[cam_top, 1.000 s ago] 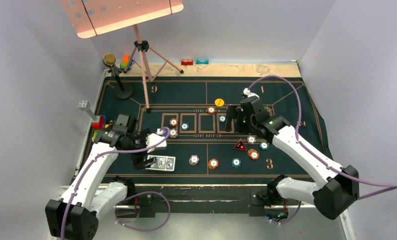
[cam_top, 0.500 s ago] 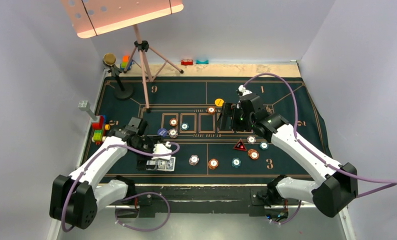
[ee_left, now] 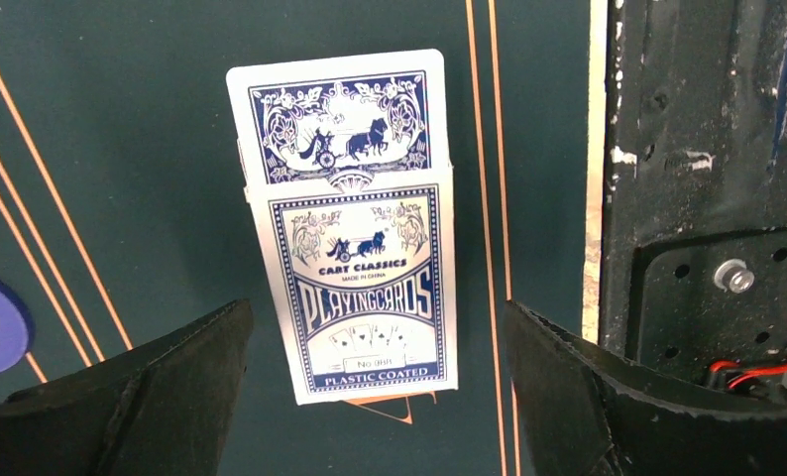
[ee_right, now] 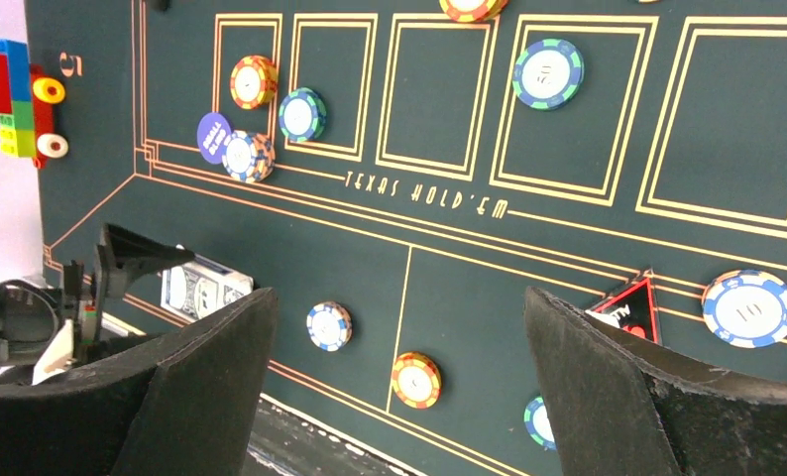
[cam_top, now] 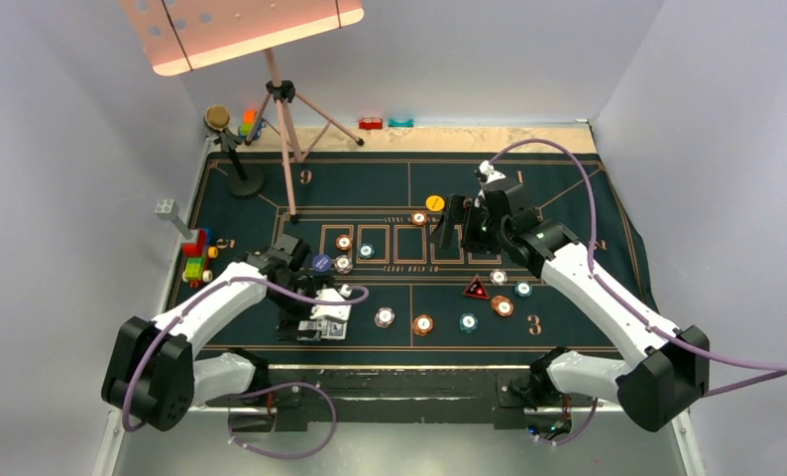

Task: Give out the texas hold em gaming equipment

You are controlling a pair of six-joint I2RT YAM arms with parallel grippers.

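A blue-and-white pack of playing cards [ee_left: 350, 228] lies flat on the green mat [ee_left: 122, 149] near its front edge, flap open. My left gripper [ee_left: 375, 322] hangs open right above the pack [cam_top: 332, 323], one finger on each side, touching nothing. My right gripper [cam_top: 456, 226] stands open and empty above the middle boxes. Through its fingers I see a white chip [ee_right: 328, 325], an orange chip [ee_right: 416, 380] and the red triangular marker [ee_right: 632, 307]. Several more chips lie about the mat, with a blue disc [cam_top: 321, 262] and a yellow disc [cam_top: 434, 202].
A music stand's tripod [cam_top: 282, 119] and a small microphone stand [cam_top: 236, 159] rise at the mat's back left. Stacked toy blocks [cam_top: 196, 256] and a grey block [cam_top: 167, 210] sit off its left edge. The black base rail [ee_left: 707, 198] runs along the front.
My left arm has swung right and forward, and its gripper now sits over the card pack. The right gripper has drawn slightly back and up over the boxes.
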